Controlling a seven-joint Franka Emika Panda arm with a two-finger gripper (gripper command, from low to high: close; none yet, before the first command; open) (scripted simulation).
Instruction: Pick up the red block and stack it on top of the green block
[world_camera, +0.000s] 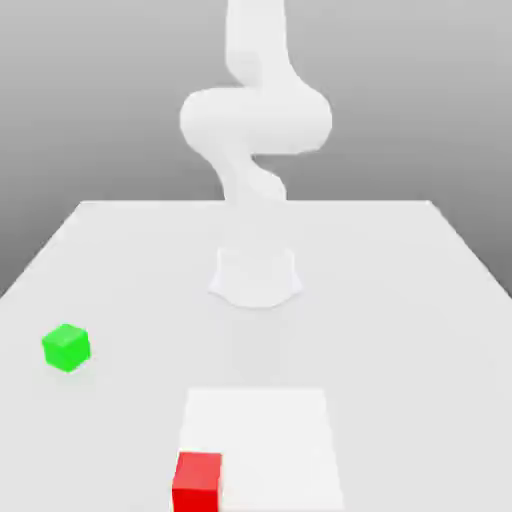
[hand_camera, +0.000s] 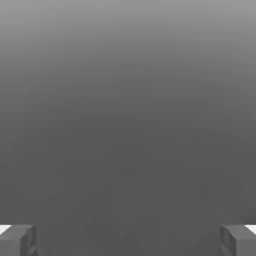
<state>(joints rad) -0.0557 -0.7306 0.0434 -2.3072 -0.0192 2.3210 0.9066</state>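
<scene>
Exterior view: the red block (world_camera: 197, 481) and green block (world_camera: 66, 347) are sitting well apart on the table (world_camera: 400, 300). Hand view: the gripper (hand_camera: 128, 240) is holding its fingers (hand_camera: 17, 239) wide apart, grasping nothing.

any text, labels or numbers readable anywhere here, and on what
None: no words, labels or numbers can be read.
The red block, the green block, the table and the arm are all plain.
The end effector fingers carry no marks.
</scene>
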